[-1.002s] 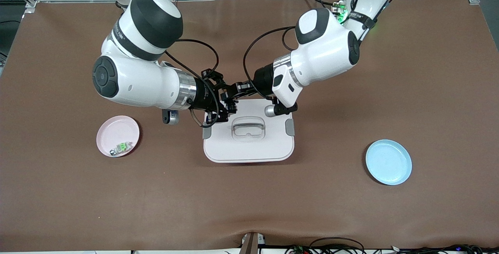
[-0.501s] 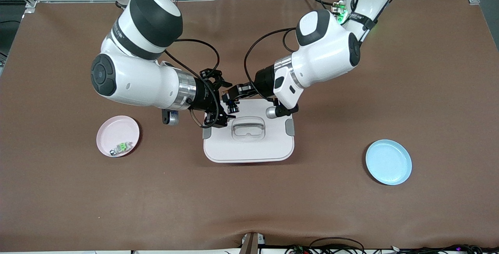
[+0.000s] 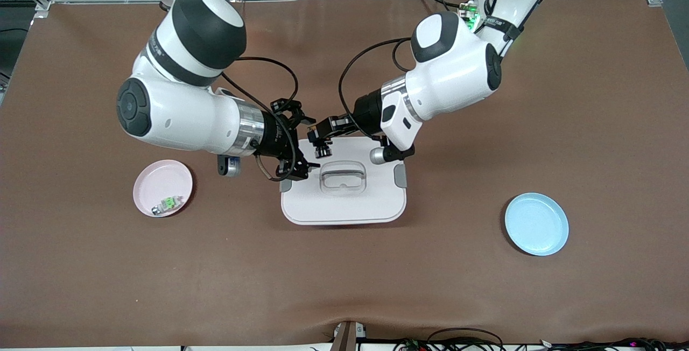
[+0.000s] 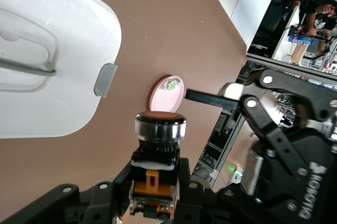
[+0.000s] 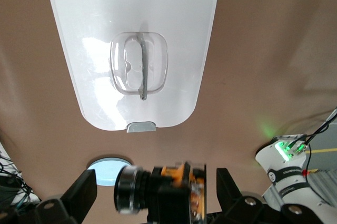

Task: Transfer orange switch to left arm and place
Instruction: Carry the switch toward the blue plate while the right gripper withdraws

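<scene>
Orange switch (image 3: 323,149): held up over the white box (image 3: 344,200), at its edge nearest the arms.
Left gripper (image 3: 322,134): fingers clamped on the switch body.
Right gripper (image 3: 295,146): 2 fingers spread apart, just beside the switch, holding nothing.

The black, orange-capped orange switch (image 3: 323,150) hangs cap-down over the closed white box (image 3: 344,200), clear of its lid.

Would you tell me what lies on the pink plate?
On the pink plate lies a green and silver switch, near its rim toward the front camera. Nothing else shows there, and nothing covers the plate.
</scene>
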You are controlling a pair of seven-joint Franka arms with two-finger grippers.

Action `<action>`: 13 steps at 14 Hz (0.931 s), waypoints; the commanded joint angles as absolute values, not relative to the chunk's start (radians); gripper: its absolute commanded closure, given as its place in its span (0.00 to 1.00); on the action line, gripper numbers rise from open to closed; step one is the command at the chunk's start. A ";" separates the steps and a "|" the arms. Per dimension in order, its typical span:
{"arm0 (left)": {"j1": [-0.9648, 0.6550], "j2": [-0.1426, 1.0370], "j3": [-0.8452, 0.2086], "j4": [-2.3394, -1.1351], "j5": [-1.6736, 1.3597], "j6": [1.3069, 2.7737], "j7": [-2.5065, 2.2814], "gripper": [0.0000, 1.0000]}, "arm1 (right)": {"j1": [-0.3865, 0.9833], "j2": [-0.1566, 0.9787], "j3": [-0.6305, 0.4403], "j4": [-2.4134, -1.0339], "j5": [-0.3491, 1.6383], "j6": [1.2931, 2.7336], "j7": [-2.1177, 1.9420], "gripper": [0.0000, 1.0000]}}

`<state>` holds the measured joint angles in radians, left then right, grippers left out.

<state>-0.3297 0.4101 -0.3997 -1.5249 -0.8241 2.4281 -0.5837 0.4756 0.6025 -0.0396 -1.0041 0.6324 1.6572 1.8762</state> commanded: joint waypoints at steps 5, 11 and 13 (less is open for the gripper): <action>-0.200 0.310 -0.394 -1.534 -0.766 2.189 -0.583 1.00 | 0.322 0.606 -0.046 -0.963 0.637 1.416 1.478 0.00; -0.034 0.215 -0.391 -1.534 -0.718 1.942 -0.434 1.00 | 0.200 0.551 -0.049 -0.963 0.529 1.272 1.025 0.00; -0.005 0.166 -0.391 -1.534 -0.607 1.872 -0.420 1.00 | 0.177 0.537 -0.049 -0.963 0.465 1.246 0.866 0.00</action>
<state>-0.0276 0.2278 -0.3897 -1.5198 -0.6844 1.9294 -0.4357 0.1971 0.5569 -0.0593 -0.9644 0.5213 1.2715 0.9937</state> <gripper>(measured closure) 0.648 0.000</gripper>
